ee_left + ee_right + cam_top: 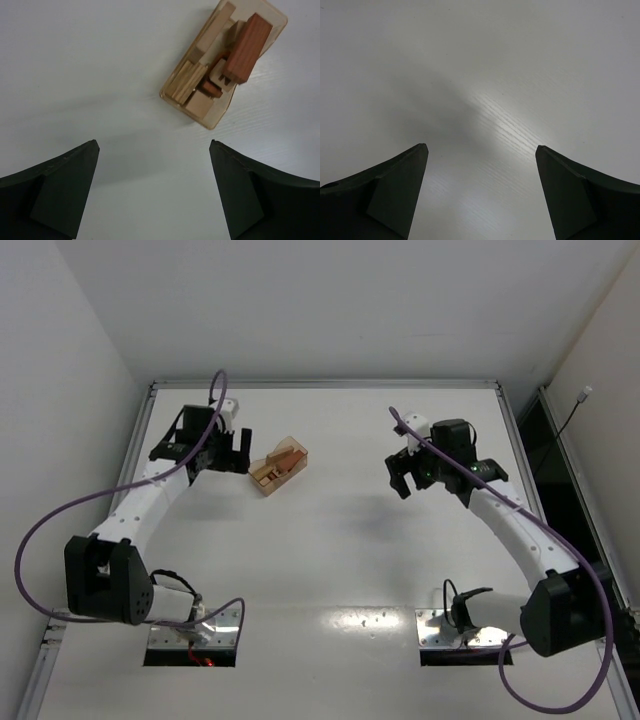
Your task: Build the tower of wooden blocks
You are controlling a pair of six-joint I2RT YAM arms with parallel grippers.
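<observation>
blocks (247,47): in box (215,117), ahead-right of your left claw (154,147)
long axis: slants away rightward
nearer: left
right claw (481,147): open, empty; left same

Top view: no lettering, number or sign can be read — on any surface.
Left wrist view: nothing legible.
Right wrist view: nothing legible — no brand or label.
</observation>
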